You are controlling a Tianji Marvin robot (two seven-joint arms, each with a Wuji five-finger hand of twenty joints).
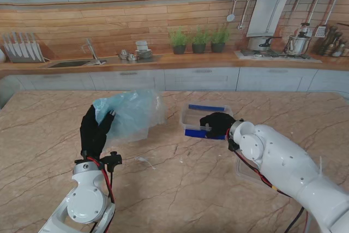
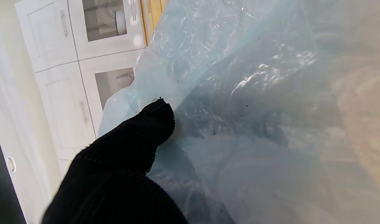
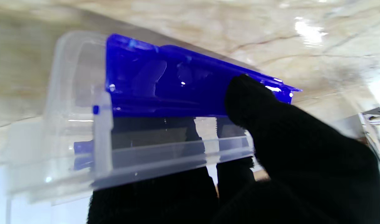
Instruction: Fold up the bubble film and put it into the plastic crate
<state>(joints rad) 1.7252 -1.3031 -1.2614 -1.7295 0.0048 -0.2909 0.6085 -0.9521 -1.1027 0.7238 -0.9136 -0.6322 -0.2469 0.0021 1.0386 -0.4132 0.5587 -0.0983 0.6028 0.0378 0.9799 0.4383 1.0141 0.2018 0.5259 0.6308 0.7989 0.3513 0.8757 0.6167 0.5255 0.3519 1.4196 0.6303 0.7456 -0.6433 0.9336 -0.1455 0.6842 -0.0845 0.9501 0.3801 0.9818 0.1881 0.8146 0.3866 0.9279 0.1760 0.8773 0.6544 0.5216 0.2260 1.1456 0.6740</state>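
Left robot hand (image 1: 96, 129) pinched bubble film (image 1: 131, 114), held up off the surface (image 1: 180, 184); right robot hand (image 1: 216, 124) gripped the plastic crate (image 1: 192, 117) rim

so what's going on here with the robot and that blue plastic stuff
The left robot hand holds the bubble film up off the table in a loose, crumpled bunch. The right robot hand grips the near edge of the clear crate by its blue clip. The film is beside the crate, to its left, not yet inside it.
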